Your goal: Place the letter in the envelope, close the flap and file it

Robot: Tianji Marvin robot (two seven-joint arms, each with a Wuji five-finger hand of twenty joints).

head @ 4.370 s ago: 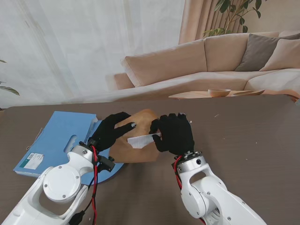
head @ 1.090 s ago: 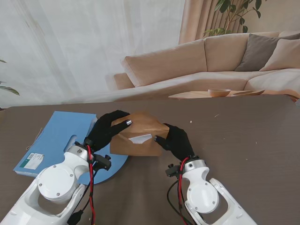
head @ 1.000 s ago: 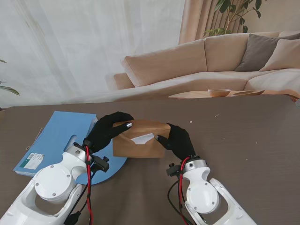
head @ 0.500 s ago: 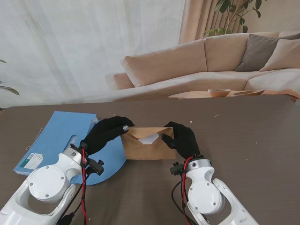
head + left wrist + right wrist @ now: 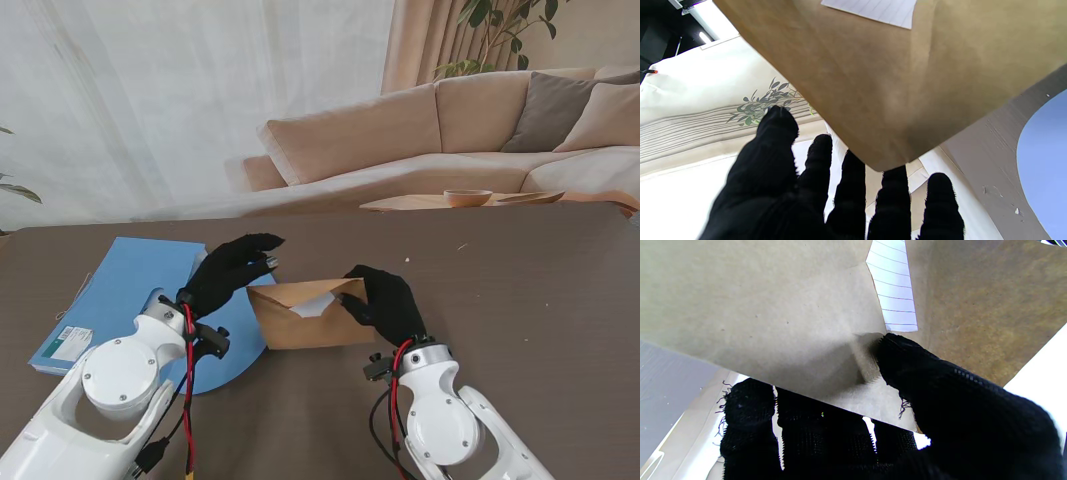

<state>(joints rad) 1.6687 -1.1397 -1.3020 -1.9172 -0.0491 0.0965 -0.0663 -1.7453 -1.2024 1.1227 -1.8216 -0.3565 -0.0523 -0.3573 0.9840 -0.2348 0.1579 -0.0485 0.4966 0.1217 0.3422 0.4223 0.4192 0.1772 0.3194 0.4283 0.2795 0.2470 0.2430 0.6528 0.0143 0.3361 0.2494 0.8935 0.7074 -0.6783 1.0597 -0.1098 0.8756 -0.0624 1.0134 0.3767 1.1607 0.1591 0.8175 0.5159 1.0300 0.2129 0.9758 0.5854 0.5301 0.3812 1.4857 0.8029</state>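
A brown envelope (image 5: 300, 318) hangs well over the table in front of me, its flap open. The white lined letter (image 5: 312, 305) shows in its mouth. My right hand (image 5: 385, 302) is shut on the envelope's right edge; in the right wrist view the thumb (image 5: 907, 363) presses the envelope (image 5: 756, 313) against the fingers behind it, beside the letter (image 5: 895, 296). My left hand (image 5: 235, 272) hovers at the envelope's left corner, fingers spread and holding nothing. The left wrist view has the envelope (image 5: 907, 83) and a strip of letter (image 5: 873, 10) past the fingers (image 5: 816, 160).
A blue folder (image 5: 125, 295) with a white label (image 5: 70, 343) lies on the dark table (image 5: 520, 300) to my left, partly under my left arm. A sofa and a curtain stand beyond the table's far edge.
My left hand has let go of the envelope's left corner and moved away. The right hand has brought the envelope slightly nearer to me and tilted it.
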